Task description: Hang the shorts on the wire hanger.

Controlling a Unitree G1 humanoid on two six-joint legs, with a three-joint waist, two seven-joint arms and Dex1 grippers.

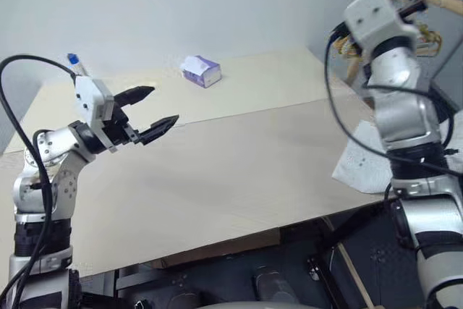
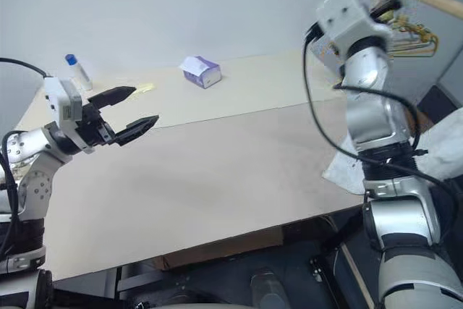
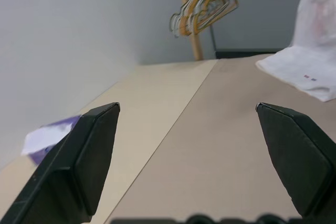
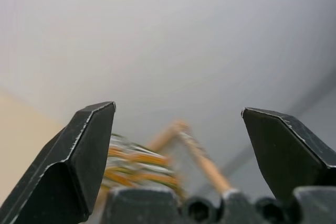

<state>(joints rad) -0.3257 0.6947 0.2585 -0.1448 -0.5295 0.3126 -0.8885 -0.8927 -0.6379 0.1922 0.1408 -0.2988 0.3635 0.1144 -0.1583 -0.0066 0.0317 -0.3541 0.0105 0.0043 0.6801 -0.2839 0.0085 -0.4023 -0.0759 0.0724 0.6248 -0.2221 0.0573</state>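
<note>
Two open, empty robot claws above a beige tabletop.

The left claw (image 1: 148,111) hovers over the tabletop (image 1: 231,171), fingers spread. The right claw (image 4: 178,145), also spread wide, is raised toward a bunch of hangers (image 3: 202,11) on a wooden rack. The white shorts (image 1: 362,161) lie at the tabletop's right edge. A tissue box (image 1: 201,71) sits far back.

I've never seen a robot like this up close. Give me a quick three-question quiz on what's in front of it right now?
1. True or false: the left gripper is open and empty.
2. Where do the shorts lie? A) at the table's right edge B) beside the tissue box C) on the wooden rack
3. What hangs in a bunch on that rack?

Key: 1 true. 2 A. 3 Coloured hangers; the right gripper, also open, is raised toward them.
</note>
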